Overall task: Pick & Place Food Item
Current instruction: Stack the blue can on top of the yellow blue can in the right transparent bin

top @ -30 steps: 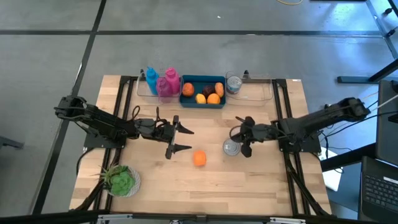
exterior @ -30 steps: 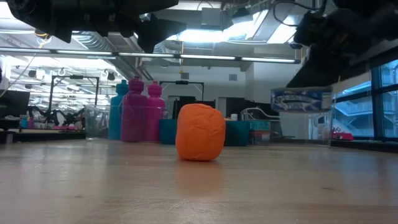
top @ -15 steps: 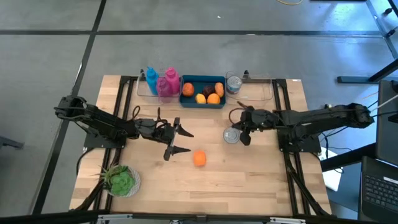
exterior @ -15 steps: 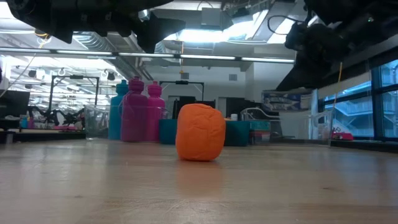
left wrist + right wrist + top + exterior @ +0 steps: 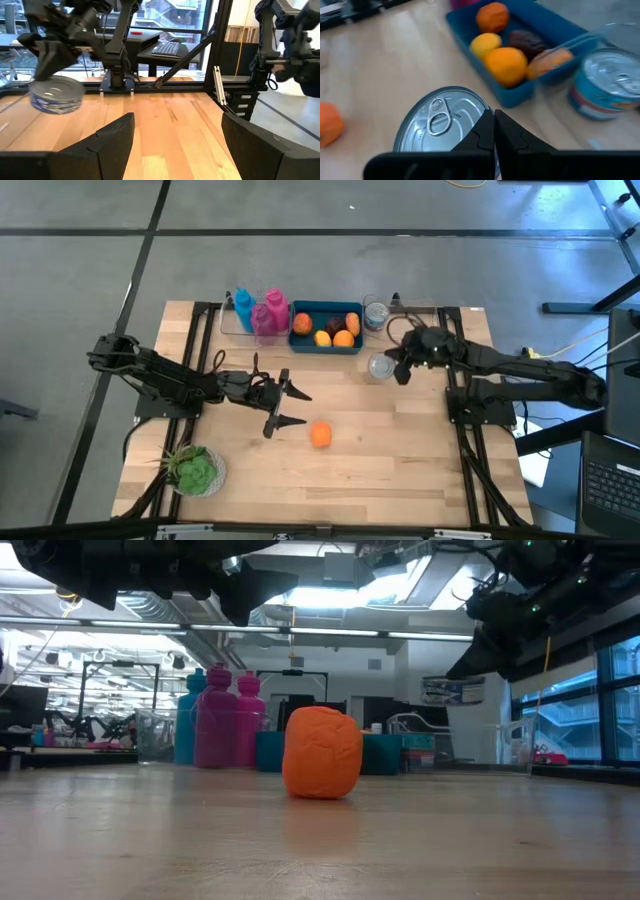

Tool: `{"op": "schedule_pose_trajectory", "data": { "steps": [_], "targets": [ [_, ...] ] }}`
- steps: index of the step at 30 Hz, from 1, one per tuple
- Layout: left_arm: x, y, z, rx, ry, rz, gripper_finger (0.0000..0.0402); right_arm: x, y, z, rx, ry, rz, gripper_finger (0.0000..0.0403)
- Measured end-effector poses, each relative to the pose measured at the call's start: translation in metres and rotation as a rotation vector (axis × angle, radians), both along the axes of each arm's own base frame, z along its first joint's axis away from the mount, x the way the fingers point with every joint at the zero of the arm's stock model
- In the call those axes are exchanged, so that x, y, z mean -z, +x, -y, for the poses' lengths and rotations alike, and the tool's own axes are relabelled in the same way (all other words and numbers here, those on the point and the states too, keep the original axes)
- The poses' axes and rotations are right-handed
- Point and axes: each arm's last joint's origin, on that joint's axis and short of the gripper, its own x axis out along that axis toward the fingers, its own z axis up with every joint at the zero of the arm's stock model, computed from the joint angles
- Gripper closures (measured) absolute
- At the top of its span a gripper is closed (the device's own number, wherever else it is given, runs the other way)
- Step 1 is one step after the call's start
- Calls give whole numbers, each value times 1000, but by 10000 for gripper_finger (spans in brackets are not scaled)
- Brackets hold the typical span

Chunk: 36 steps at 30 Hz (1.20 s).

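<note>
1. Just beside the blue tray (image 5: 326,345), your right end effector (image 5: 398,367) is clamped on the rim of a silver can (image 5: 381,366), held above the desk (image 5: 400,450).
2. A second can (image 5: 376,314) stands beside the tray's right end.
3. Your left end effector (image 5: 290,406) waits with fingers spread, in front of the tray, near the orange food item (image 5: 320,435).

Overhead camera looks straight down; low one skims level across the desk (image 5: 400,460) (both share the orange fruit (image 5: 320,435)).
</note>
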Motion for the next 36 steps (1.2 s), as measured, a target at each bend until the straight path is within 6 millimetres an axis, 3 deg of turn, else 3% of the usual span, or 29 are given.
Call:
{"op": "schedule_pose_trajectory", "data": {
  "steps": [5,17,30,36],
  "targets": [
    [0,0,0,0,0,0,109,-4,-8,21,54,-12,7,403],
    [0,0,0,0,0,0,109,-34,-26,74,216,-30,77,403],
    [0,0,1,35,9,1,109,-29,-6,139,284,18,36,403],
    [0,0,1,35,14,2,109,-18,0,165,324,50,0,403]
  ]
}}
